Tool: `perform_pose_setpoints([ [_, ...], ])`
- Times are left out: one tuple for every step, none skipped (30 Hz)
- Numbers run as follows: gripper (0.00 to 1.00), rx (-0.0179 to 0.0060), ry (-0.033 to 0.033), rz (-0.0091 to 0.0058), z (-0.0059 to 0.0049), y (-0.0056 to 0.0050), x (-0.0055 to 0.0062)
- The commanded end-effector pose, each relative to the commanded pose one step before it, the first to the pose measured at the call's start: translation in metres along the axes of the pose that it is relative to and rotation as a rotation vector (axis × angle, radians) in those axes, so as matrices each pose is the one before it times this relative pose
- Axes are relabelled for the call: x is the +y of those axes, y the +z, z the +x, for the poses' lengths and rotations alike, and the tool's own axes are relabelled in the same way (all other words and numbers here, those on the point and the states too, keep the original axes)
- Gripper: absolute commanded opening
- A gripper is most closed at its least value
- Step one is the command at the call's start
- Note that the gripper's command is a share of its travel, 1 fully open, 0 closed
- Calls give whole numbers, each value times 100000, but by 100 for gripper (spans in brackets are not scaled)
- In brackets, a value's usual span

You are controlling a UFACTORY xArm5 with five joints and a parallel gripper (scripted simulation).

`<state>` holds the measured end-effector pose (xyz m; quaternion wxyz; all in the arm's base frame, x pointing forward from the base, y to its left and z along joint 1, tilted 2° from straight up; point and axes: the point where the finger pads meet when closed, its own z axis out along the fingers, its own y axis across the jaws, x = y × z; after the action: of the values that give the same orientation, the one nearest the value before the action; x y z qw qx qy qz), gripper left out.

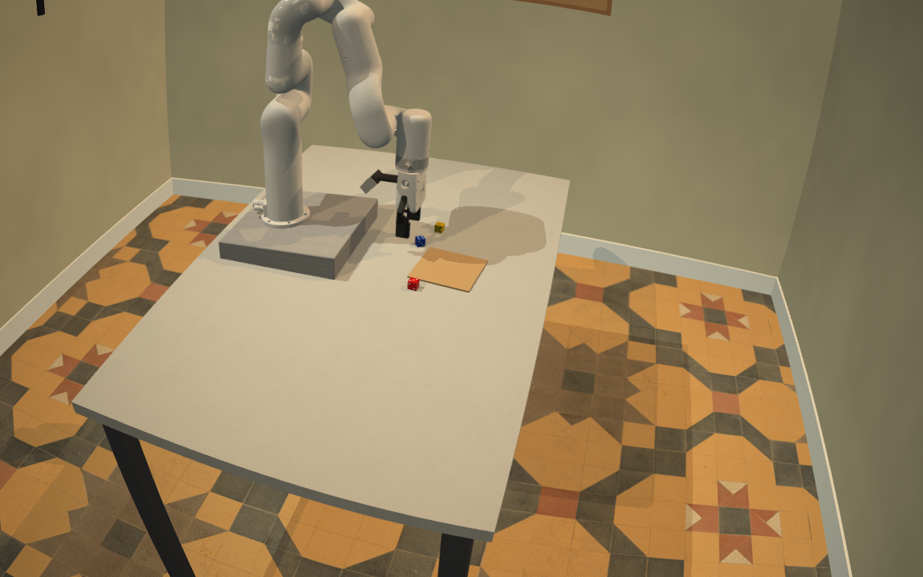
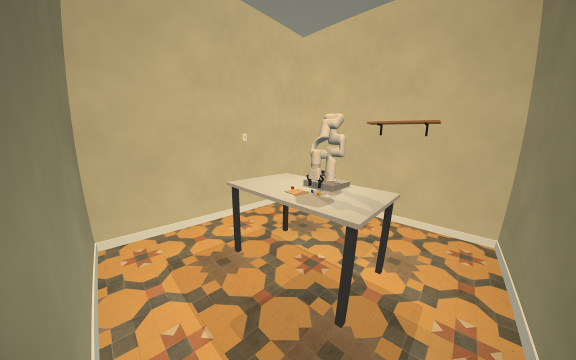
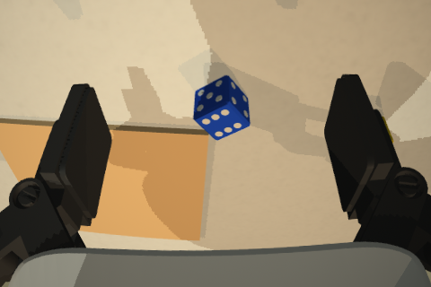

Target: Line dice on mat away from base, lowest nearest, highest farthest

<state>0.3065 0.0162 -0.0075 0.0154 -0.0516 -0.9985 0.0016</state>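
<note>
My gripper (image 1: 409,225) (image 2: 314,184) (image 3: 215,106) is open, above the table and close to the blue die. The blue die (image 1: 420,240) (image 2: 312,191) (image 3: 222,108) stands on the table off the mat corner; in the wrist view it shows six on top and appears between the fingers, turned against them. The yellow die (image 1: 439,226) (image 2: 318,193) (image 3: 388,130) stands beyond it, mostly hidden behind the right finger in the wrist view. The red die (image 1: 413,284) (image 2: 292,187) stands beside the opposite mat corner. Yellow and red top numbers are unreadable. The orange mat (image 1: 448,270) (image 2: 296,192) (image 3: 175,166) lies flat.
The robot's base stands on a grey block (image 1: 278,256) (image 2: 337,186) behind the gripper, on the side away from the mat. The white table (image 1: 292,358) (image 2: 263,181) extends far to the red die's side. Arm shadows fall across the mat and table.
</note>
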Motion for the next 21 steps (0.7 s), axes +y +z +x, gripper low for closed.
perform_pose_setpoints([
  [100, -274, 1, -45, -112, -70, 18],
  [100, 0, 0, 0, 0, 0, 0],
  [100, 0, 0, 0, 0, 0, 0],
  [100, 0, 0, 0, 0, 0, 0],
  [100, 0, 0, 0, 0, 0, 0],
  [100, 0, 0, 0, 0, 0, 0],
  [100, 0, 0, 0, 0, 0, 0],
  [100, 0, 0, 0, -2, 0, 5],
  [100, -2, 0, 2, -12, -1, 32],
  [100, -5, 0, 6, -30, -2, 79],
  [100, -8, 0, 11, -52, -3, 141],
  [100, -12, 1, 16, -76, -4, 211],
  [100, -16, 1, 21, -100, -5, 286],
  [100, -16, 0, 27, -120, -5, 360],
  [100, 0, 0, 0, 0, 0, 0],
  [100, 0, 0, 0, 0, 0, 0],
  [100, -18, 0, 32, -137, -4, 430],
  [100, -23, 0, 35, -161, -5, 495],
  [100, -26, 0, 38, -175, -5, 550],
  [100, -30, 0, 39, -196, -7, 596],
  [100, -32, 0, 39, -201, -7, 624],
])
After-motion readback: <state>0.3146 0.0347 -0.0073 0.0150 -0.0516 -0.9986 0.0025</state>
